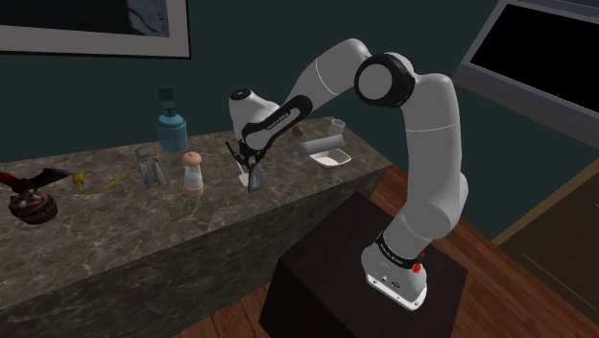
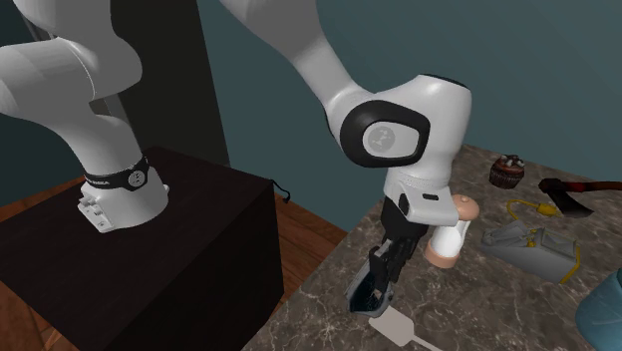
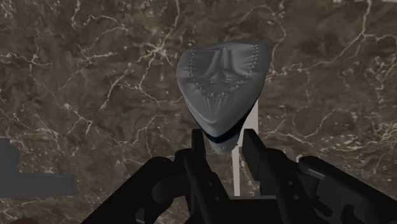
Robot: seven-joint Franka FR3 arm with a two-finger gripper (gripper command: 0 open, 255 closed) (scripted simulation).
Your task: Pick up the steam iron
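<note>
The steam iron (image 3: 219, 83) is grey with a dark band, and its studded soleplate faces the wrist camera. My gripper (image 3: 224, 143) is shut on its narrow end, one black finger on each side. In the shoulder view the iron (image 1: 257, 180) hangs tilted under the gripper (image 1: 250, 165), over the marble countertop (image 1: 221, 216) near its front edge. In the second exterior view the iron (image 2: 361, 296) sits low at the gripper (image 2: 373, 284), near the counter's edge. I cannot tell whether it touches the counter.
A pink shaker (image 1: 193, 175), a grater (image 1: 149, 165), a blue bottle (image 1: 172, 130), a yellow cable (image 1: 101, 182), a cupcake (image 1: 32, 206) and an axe (image 1: 29, 178) stand towards the shoulder view's left. A white dish (image 1: 331, 156) lies at the right; a white spatula (image 2: 397, 327) lies by the iron.
</note>
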